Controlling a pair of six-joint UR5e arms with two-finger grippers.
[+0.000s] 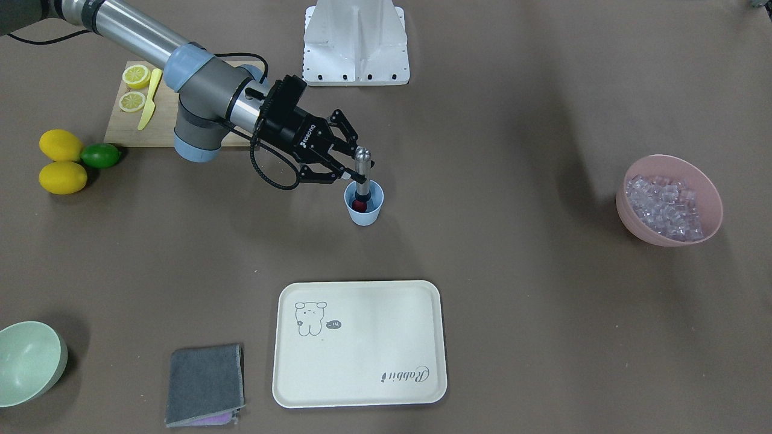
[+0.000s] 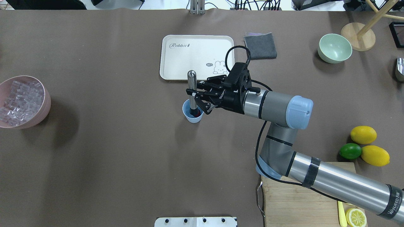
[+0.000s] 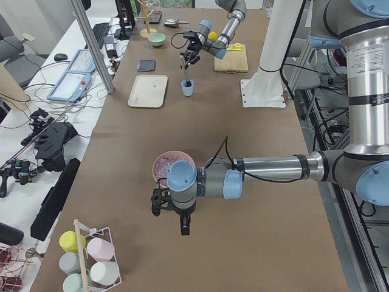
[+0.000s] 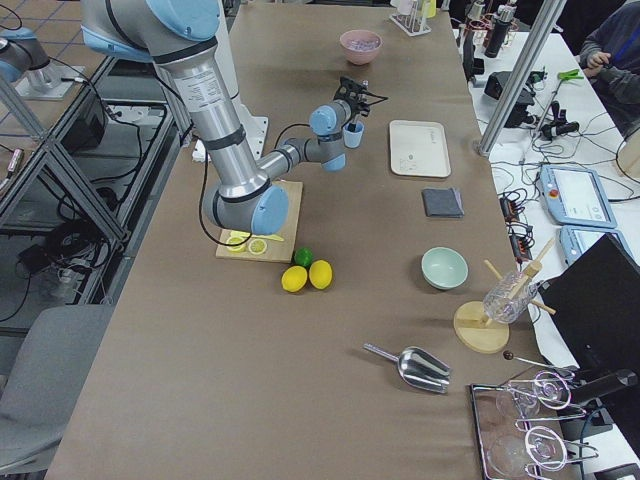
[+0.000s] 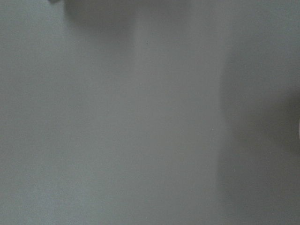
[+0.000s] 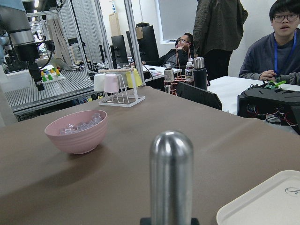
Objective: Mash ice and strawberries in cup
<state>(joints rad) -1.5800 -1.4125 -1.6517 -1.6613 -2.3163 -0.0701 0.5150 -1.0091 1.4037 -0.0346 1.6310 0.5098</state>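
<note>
Snugly between right fingers [image 2: 197, 92], a smooth round-topped steel rod [image 2: 191, 78], upright in the tapered light-blue cup [image 2: 192, 120].

My right jaws are black, with white lettering just behind them. The masher [image 1: 362, 160] is shiny silver with a dark tip. The cup [image 1: 365, 218] is light blue and the strawberry [image 1: 359, 206] in it red. The tabletop [image 1: 512, 289] is dull brown. The ice [image 1: 663, 208] is clear, its bowl [image 1: 695, 172] pink. The tray [image 1: 374, 361] is cream with a grey rabbit drawing. The lemons [image 1: 60, 145] are yellow, the lime [image 1: 100, 155] green, the cloth [image 1: 205, 383] grey.
</note>
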